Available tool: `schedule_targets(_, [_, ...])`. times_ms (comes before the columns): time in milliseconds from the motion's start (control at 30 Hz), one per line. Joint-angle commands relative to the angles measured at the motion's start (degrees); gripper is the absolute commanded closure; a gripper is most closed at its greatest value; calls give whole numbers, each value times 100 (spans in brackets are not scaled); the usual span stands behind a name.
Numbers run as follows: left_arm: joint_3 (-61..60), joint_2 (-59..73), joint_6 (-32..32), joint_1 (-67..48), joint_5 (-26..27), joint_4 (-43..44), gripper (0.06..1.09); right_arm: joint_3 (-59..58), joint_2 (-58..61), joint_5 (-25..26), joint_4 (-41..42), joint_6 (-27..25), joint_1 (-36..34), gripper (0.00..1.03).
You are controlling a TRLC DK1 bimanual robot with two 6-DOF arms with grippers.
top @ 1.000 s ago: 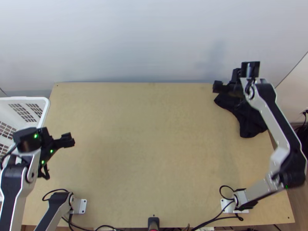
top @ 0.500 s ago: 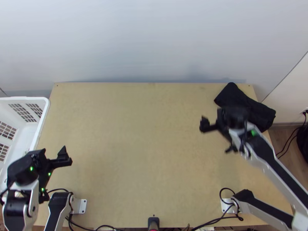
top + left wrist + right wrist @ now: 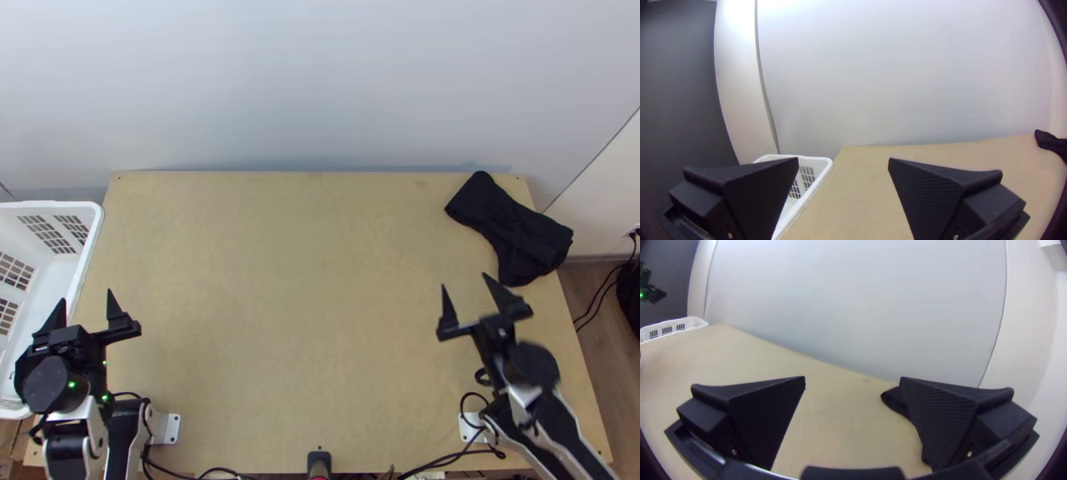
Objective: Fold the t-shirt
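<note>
Lying bunched and bent, the black t-shirt (image 3: 512, 228) occupies the far right corner of the counter (image 3: 304, 280), probably parked there as finished work. The left end effector (image 3: 86, 298), near the counter's left edge, and the right end effector (image 3: 466, 282), toward its right side, are wide apart and unloaded. A white basket (image 3: 98, 218) adjoins the pale wooden counter's left edge; a pale wall (image 3: 280, 88) stands behind.

Black cloth (image 3: 512, 228) at far right of table (image 3: 304, 280)
</note>
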Motion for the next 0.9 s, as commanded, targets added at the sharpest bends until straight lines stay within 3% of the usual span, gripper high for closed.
schedule_targets(0, [-903,-283,324,-25,0,912,10,-1317,-1680,156,777,-358,-117,4])
schedule_targets(167, [-1105,-266,-2,-596,18,271,10,-1334,-1662,156,311,828,-372,4])
schedule_targets(367, [-1052,-283,-380,-632,9,-46,10,-1334,-1654,147,311,758,-249,4])
schedule_targets(867, [-1052,-283,-380,-544,9,-54,10,-1334,-1654,147,311,758,-249,4])
